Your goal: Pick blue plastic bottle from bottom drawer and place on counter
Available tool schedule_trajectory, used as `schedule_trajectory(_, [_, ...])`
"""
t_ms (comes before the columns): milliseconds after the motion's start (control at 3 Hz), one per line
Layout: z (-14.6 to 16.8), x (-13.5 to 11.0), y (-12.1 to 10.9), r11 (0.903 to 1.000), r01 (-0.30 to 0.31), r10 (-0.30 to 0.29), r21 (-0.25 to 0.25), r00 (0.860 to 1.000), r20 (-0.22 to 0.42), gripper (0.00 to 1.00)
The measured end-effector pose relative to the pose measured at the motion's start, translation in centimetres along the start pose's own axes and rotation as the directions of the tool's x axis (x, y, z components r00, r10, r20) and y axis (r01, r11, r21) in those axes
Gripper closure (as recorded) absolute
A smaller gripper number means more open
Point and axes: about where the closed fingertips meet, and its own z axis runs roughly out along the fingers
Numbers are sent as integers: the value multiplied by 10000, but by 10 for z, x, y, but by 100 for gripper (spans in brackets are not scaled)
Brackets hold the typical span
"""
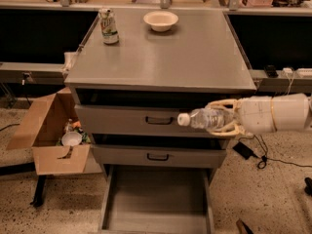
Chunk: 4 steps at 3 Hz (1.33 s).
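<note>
The blue plastic bottle [202, 118] is clear with a white cap pointing left. It lies sideways in my gripper [219, 117], which is shut on it. The gripper reaches in from the right on a white arm and holds the bottle in front of the upper drawer, just below the counter's front edge. The counter [195, 57] is the flat grey cabinet top. The bottom drawer [156, 204] is pulled open below, and its grey floor shows nothing on it.
A green-and-white can [108, 27] and a white bowl [161, 20] stand at the back of the counter. A cardboard box [51, 133] with clutter sits on the floor at the left. Two shallower drawers with black handles [158, 121] are shut. Cables lie on the floor at right.
</note>
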Motion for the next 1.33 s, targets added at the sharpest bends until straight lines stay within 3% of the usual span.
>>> schedule_trajectory(667, [-24, -19, -107, 9984, -30, -4, -563, 9982, -601, 100])
schedule_trajectory(1000, [-13, -15, -159, 9963, -279, 214, -808, 9966, -802, 100])
schedule_trajectory(1333, [0, -14, -184, 9955, -408, 342, -852, 9964, -777, 100])
